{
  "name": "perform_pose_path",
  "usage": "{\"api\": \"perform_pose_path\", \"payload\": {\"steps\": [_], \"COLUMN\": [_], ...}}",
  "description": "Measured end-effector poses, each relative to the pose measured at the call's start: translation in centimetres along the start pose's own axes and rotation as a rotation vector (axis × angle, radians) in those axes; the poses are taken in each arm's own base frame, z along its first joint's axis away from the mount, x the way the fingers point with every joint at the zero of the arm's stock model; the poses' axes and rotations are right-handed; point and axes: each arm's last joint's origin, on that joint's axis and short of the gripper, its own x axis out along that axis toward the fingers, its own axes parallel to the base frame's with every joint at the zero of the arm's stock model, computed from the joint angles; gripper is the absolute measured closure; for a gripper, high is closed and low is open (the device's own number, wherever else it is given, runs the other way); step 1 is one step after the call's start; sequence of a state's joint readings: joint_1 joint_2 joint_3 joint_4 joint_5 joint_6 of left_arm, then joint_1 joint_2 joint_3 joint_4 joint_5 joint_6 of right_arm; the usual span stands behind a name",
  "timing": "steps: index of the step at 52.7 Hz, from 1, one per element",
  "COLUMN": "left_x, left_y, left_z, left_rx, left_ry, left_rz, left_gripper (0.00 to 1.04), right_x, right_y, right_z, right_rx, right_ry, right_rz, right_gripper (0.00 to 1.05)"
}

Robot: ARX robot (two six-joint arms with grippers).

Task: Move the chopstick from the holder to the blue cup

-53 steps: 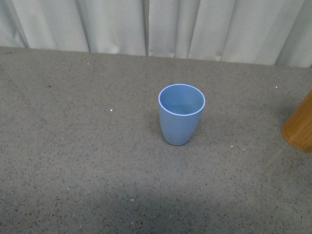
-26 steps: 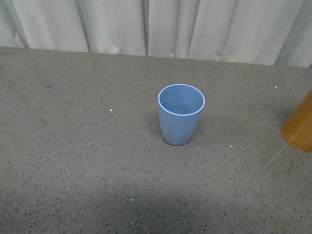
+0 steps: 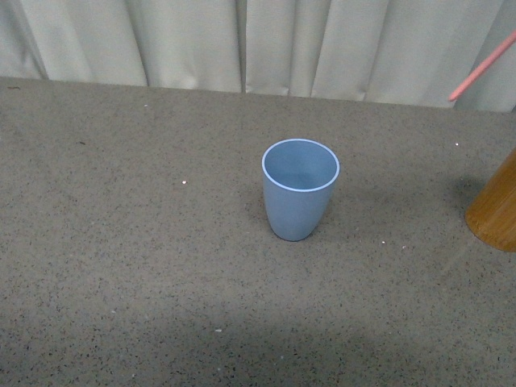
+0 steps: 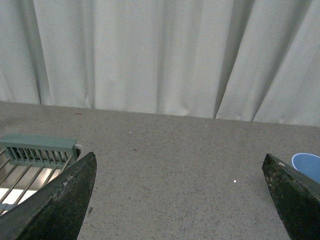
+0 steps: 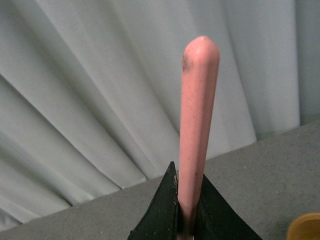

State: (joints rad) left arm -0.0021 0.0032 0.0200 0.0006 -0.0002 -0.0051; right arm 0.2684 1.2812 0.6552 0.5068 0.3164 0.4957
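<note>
Clearly the right fingers were pinched tight on the chopstick, whose rounded pink end stood out past their black tips against the curtain. From the front, only a slanted pink stretch of it showed at the upper right edge, above the wooden holder and clear of it. The left fingers were spread wide with nothing between them, idling over the grey surface near a green rack. The blue cup stood upright and empty at mid-surface, well apart from the holder. By the look of it, the lift out of the holder was done and the carry was in hand. Next the stick would need to travel leftward over the cup's rim, tip down and roughly upright, before release, since a thin stick dropped aslant could tip the light cup.
</note>
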Motion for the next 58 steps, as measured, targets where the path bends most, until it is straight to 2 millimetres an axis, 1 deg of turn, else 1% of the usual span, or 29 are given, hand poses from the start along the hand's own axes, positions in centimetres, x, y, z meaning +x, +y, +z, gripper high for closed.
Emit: {"api": "perform_pose_path", "payload": {"steps": [2, 5, 12, 19, 27, 40, 49, 58], "left_x": [0.0, 0.0, 0.0, 0.0, 0.0, 0.0, 0.0, 0.0], "left_y": [0.0, 0.0, 0.0, 0.0, 0.0, 0.0, 0.0, 0.0], "left_z": [0.0, 0.0, 0.0, 0.0, 0.0, 0.0, 0.0, 0.0], "left_rx": [0.000, 0.000, 0.000, 0.000, 0.000, 0.000, 0.000, 0.000], "left_ry": [0.000, 0.000, 0.000, 0.000, 0.000, 0.000, 0.000, 0.000], "left_rz": [0.000, 0.000, 0.000, 0.000, 0.000, 0.000, 0.000, 0.000], "left_gripper": [0.07, 0.07, 0.07, 0.07, 0.07, 0.07, 0.07, 0.07], "right_x": [0.1, 0.5, 1.0, 1.5, 2.5, 3.3, 3.8, 4.0], "right_y": [0.4, 1.1, 1.9, 2.5, 3.2, 2.9, 2.9, 3.3], "right_z": [-0.6, -2.0, -4.2, -5.9, -6.9, -8.2, -8.6, -8.5], "right_rx": [0.002, 0.001, -0.006, -0.022, -0.032, -0.050, -0.053, -0.044], "right_ry": [0.013, 0.048, 0.096, 0.131, 0.141, 0.168, 0.172, 0.168], "right_rz": [0.006, 0.016, 0.023, 0.023, 0.019, -0.008, -0.014, -0.007], "right_gripper": [1.02, 1.02, 1.02, 1.02, 1.02, 1.02, 1.02, 1.02]}}
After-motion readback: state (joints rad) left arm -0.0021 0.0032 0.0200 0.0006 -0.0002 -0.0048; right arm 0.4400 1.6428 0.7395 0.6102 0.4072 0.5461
